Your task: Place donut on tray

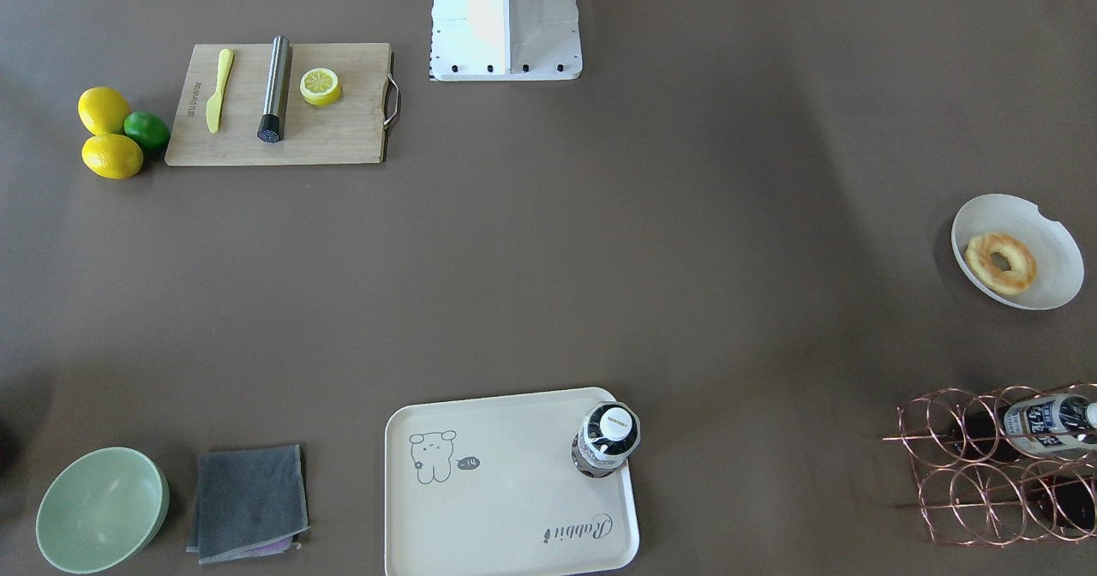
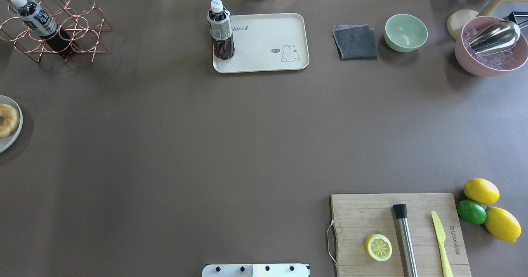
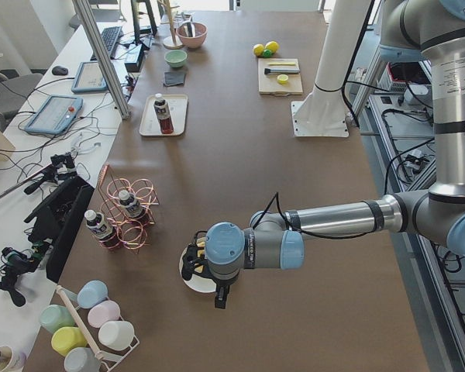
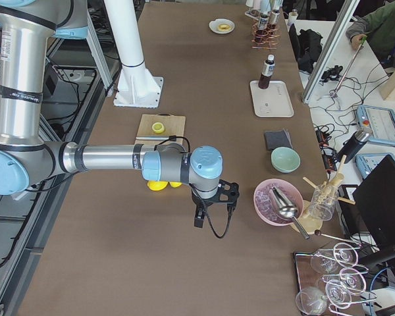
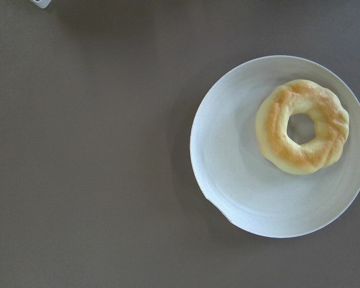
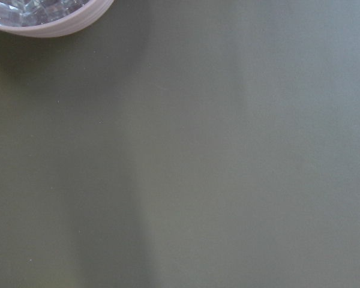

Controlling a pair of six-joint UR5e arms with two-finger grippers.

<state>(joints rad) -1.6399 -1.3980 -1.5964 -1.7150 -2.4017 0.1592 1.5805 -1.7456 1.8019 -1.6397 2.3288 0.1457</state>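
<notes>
item 1, donut (image 1: pixel 1000 261): lies flat in white bowl (image 1: pixel 1050 242), off-centre, close to the rim on the side away from the rim notch. bowl sits well in from table edge on robot's left. donut not touched by any gripper.

item 2, tray (image 1: pixel 506 490): at far side of table from robot base, approx mid-width, well apart from the bowl. one dark bottle (image 1: pixel 607 439) stands upright on a tray corner at the "rabbit" script end, on the robot base's side.

item 3, left gripper (image 3: pixel 191 262): hangs above the white bowl, pointing down; its wrist cam looks straight onto donut and bowl. jaws are open.

item 4, right gripper (image 4: pixel 228 192): hangs over bare table just beside pink bowl (image 4: pixel 276 201) w/ ice and a scoop; the bowl's rim shows in a corner of the wrist cam. jaws are open.

other: cutting board (image 1: pixel 283 105) w/ lemon half (image 1: pixel 320 86) near robot's right.
</notes>
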